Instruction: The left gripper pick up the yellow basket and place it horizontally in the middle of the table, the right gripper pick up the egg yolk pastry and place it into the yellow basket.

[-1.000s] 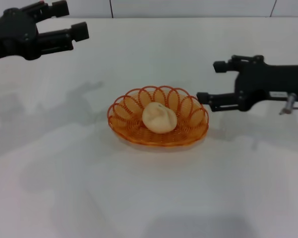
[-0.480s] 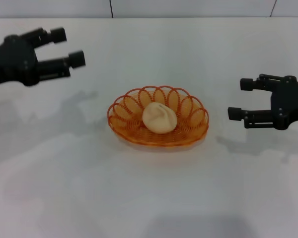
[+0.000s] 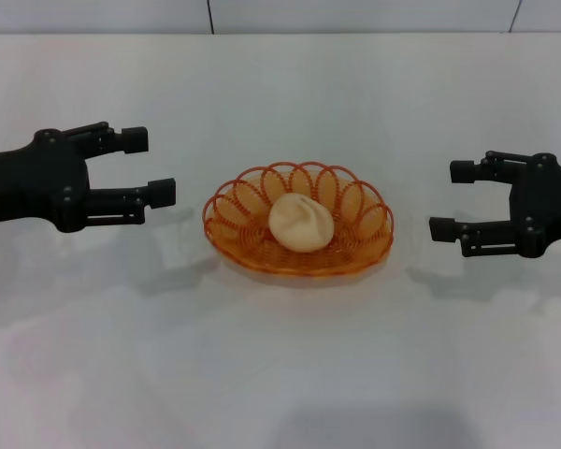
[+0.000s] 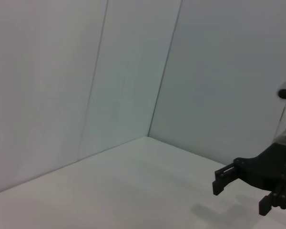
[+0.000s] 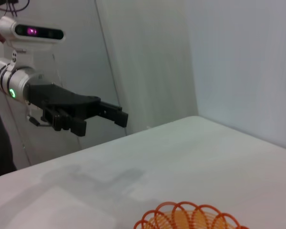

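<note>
The yellow basket [image 3: 297,231], an orange-amber wire oval, lies flat in the middle of the white table [image 3: 280,355]. The cream egg yolk pastry [image 3: 300,223] rests inside it. My left gripper [image 3: 150,166] is open and empty, to the left of the basket and clear of it. My right gripper [image 3: 447,199] is open and empty, to the right of the basket and apart from it. The basket's rim also shows in the right wrist view [image 5: 190,217], with the left gripper [image 5: 115,115] beyond. The left wrist view shows the right gripper [image 4: 238,188] far off.
A pale wall [image 3: 355,14] with panel seams runs along the table's far edge. The robot's left wrist camera [image 5: 35,32] sits on top of the left arm in the right wrist view.
My left gripper has dropped from the far left corner to well above the table beside the basket. My right gripper has pulled back from the basket's rim to the right. Basket and pastry have not moved.
</note>
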Controlling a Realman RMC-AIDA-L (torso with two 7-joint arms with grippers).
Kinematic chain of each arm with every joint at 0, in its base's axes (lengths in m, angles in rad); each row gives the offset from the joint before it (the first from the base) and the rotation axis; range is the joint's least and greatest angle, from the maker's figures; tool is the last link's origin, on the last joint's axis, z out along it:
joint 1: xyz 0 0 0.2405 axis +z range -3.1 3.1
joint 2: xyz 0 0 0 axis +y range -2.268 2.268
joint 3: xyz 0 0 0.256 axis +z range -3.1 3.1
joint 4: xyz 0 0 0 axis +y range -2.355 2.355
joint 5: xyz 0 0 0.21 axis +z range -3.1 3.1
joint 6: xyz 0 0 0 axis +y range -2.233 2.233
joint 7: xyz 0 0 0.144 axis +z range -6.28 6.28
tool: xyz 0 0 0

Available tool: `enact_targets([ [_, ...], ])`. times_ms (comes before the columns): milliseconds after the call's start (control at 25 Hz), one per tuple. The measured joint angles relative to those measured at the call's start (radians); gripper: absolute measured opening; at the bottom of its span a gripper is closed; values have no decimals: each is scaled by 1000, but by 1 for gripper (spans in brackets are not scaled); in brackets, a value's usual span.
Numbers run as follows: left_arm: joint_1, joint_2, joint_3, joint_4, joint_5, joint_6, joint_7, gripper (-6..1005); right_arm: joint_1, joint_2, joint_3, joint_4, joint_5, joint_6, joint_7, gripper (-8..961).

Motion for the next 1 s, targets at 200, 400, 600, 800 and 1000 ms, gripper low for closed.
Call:
enact_targets([
  [200,3,0,-2,0,-4,19,6,890,4,0,0,-11,-8,-15,4,860],
  [400,4,0,-1,0,-6,31,8,890,4,0,-3,-18,-8,-24,5,860],
  [600,3,0,-1,0,-7,35,8,890,4,0,-5,-22,-8,-25,5,859],
  [800,-2,0,0,1,-7,38,8,889,4,0,-6,-26,-9,-26,5,859],
  [1000,-6,0,1,0,-7,47,8,889,4,0,-9,-27,-9,-26,5,860],
])
